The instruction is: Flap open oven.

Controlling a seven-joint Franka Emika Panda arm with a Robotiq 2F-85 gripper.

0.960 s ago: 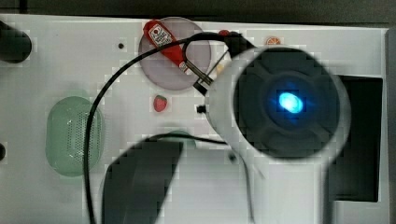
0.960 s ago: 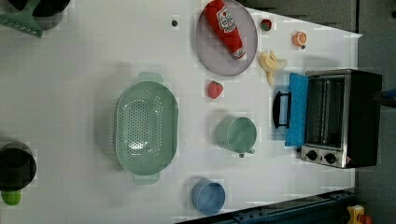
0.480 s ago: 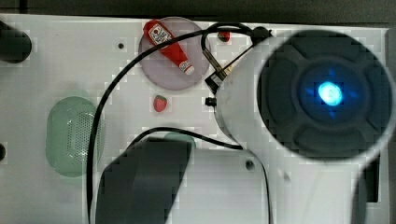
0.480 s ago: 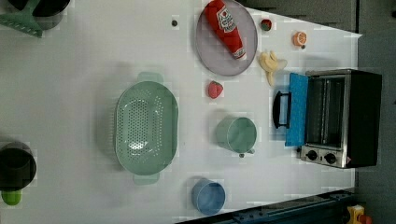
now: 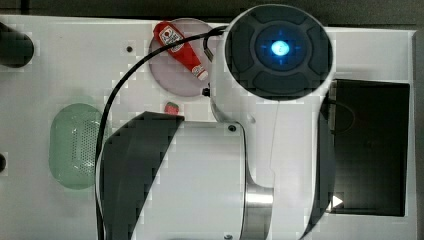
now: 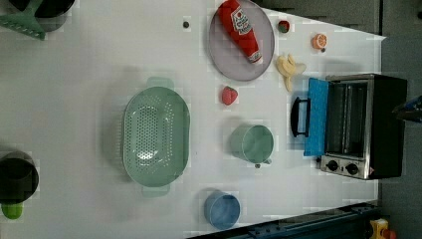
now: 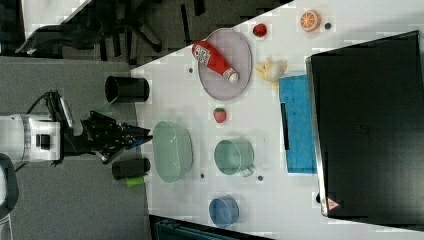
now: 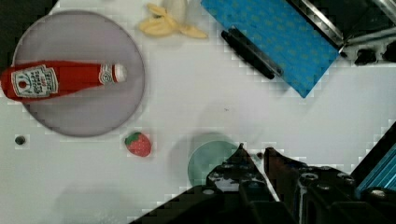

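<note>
Wrist view: door already down, pincer well clear

Fingers nearly closed and holding nothing, the gripper hovers over the mint cup. The oven sits beyond it at the table's edge, its blue door flapped flat toward the cup, bar handle running crosswise.

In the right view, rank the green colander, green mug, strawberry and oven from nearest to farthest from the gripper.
Measured from the gripper, at the right view's left, beyond the table edge:
1. Green colander, right beside the fingertips.
2. Green mug and strawberry, mid-table; too close to call.
3. Oven, at the right view's far right, its door flapped open.
</note>
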